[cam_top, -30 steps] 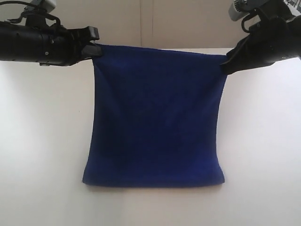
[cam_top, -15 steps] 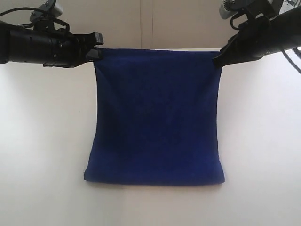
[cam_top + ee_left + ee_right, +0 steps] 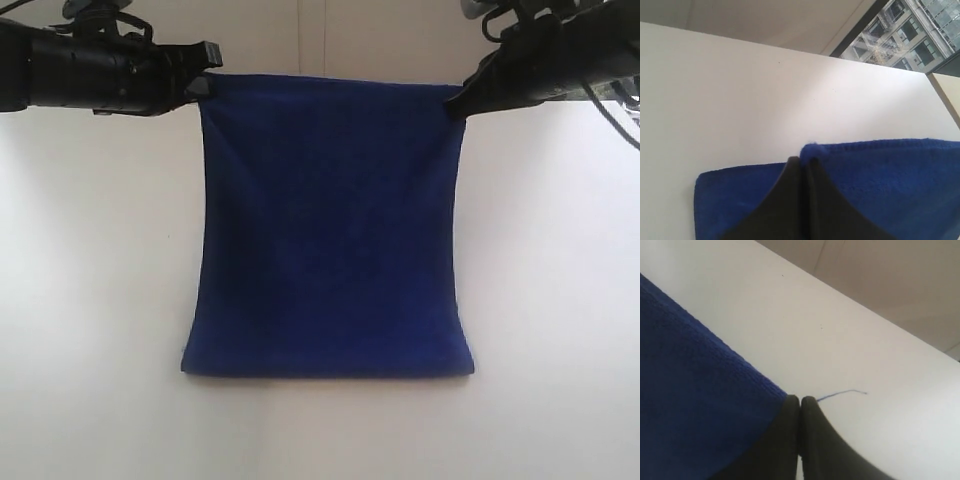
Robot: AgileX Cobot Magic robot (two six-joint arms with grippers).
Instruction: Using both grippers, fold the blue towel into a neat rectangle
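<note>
The blue towel (image 3: 330, 230) hangs stretched between my two grippers, its far edge lifted off the white table and its near edge a fold lying on the table. My left gripper (image 3: 203, 85) is shut on the towel's far left corner, and my right gripper (image 3: 456, 103) is shut on the far right corner. The left wrist view has the black fingers (image 3: 790, 200) pinching the towel's hem (image 3: 812, 148), with more towel (image 3: 730, 200) lying below. In the right wrist view the towel (image 3: 695, 410) sits beside my shut gripper (image 3: 800, 400), with a loose blue thread (image 3: 842, 393) sticking out.
The white table (image 3: 90, 300) spreads to both sides of the towel and in front of it. Behind it stands a pale wall (image 3: 320, 40). The left wrist view catches a window (image 3: 905, 35) beyond the table's far edge.
Both grippers have carried the towel's far edge farther back. The towel's near fold has stayed on the table.
</note>
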